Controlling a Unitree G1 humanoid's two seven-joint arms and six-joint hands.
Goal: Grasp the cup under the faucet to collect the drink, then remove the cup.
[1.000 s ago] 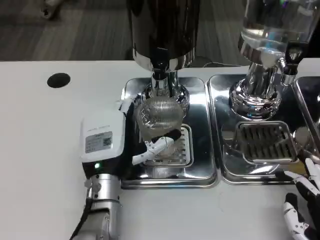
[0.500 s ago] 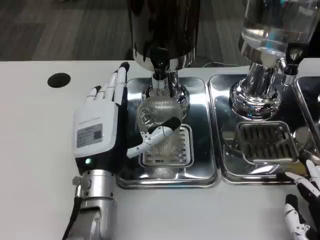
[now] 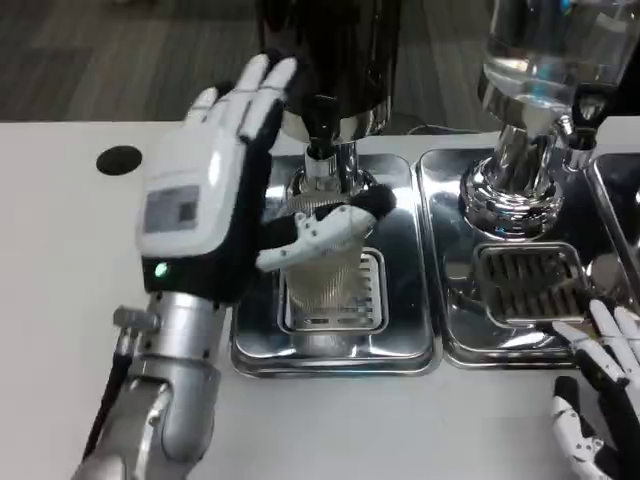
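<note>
A clear ribbed cup (image 3: 325, 285) stands upright on the drip grate (image 3: 372, 300) of the left steel tray (image 3: 405, 345), right below the black faucet (image 3: 322, 120) of the dark dispenser (image 3: 330, 50). My left hand (image 3: 200, 210) is raised at the cup's left with its fingers (image 3: 250, 95) stretched straight up and apart. Its thumb (image 3: 325, 228) reaches across in front of the cup's upper part and hides the rim; I cannot tell whether it touches the cup. My right hand (image 3: 600, 405) lies at the table's front right, fingers spread, holding nothing.
A second dispenser (image 3: 520, 150) with a clear tank stands on the right tray (image 3: 450, 335), which has its own grate (image 3: 530, 285). A round black hole (image 3: 118, 160) marks the table at the far left. White tabletop lies along the front.
My left hand has let go of the cup: its fingers uncurled from around it and the hand rose and straightened. The cup stays under the faucet. My right hand has shifted slightly.
</note>
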